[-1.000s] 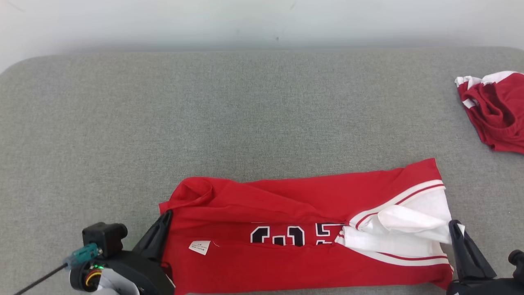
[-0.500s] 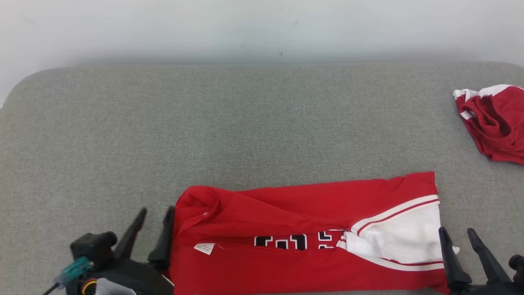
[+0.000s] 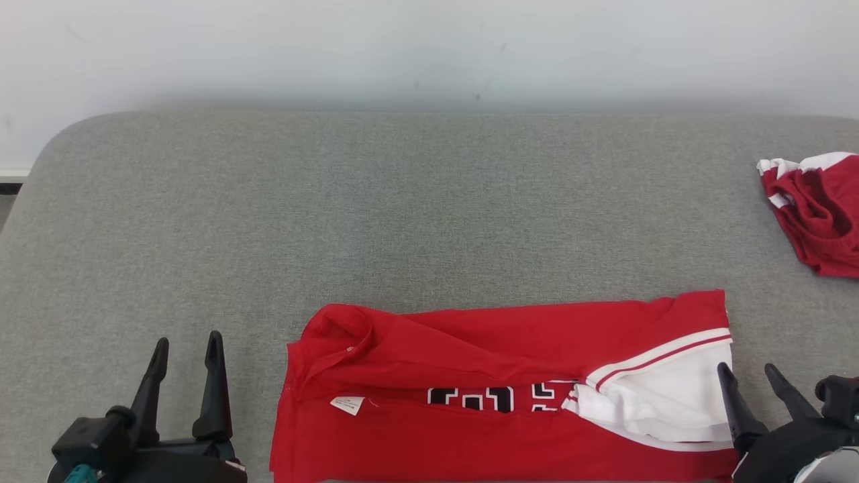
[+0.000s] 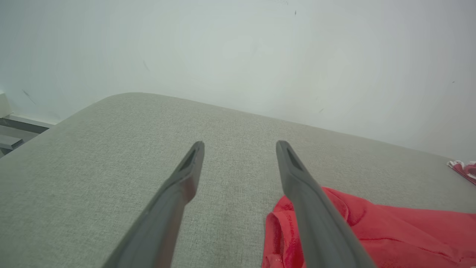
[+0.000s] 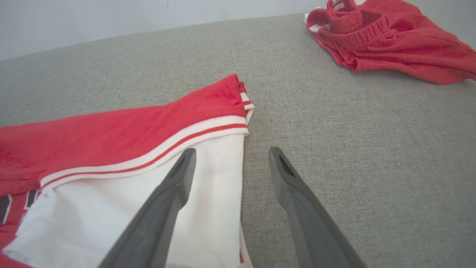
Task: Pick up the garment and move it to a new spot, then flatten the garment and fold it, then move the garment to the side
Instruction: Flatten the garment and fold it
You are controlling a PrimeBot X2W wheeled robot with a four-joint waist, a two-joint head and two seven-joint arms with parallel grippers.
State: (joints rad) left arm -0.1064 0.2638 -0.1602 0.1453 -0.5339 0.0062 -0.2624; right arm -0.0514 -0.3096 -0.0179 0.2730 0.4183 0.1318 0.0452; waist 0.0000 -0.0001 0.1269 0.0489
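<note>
The garment (image 3: 470, 376) is a red jersey with a white side panel and black numbers, lying folded lengthwise as a long band near the front of the grey padded table (image 3: 402, 215). My left gripper (image 3: 186, 343) stands open, well left of the garment's left end, holding nothing. In the left wrist view its fingers (image 4: 178, 190) are spread over bare grey cloth, with the garment (image 4: 372, 230) to their right. My right gripper (image 3: 746, 367) is open at the garment's right end; in the right wrist view the left finger (image 5: 167, 201) hangs over the white panel (image 5: 148, 208).
A second red and white garment (image 3: 815, 211) lies crumpled at the table's far right edge, also in the right wrist view (image 5: 386, 37). A pale wall (image 3: 429, 47) stands behind the table. The table's rounded left corner (image 3: 47, 154) drops off to the floor.
Both grippers have opened and let go of the garment's ends, the left of which still lies rumpled. The left gripper has drawn away to the left. The head camera has tilted, shifting the scene down.
</note>
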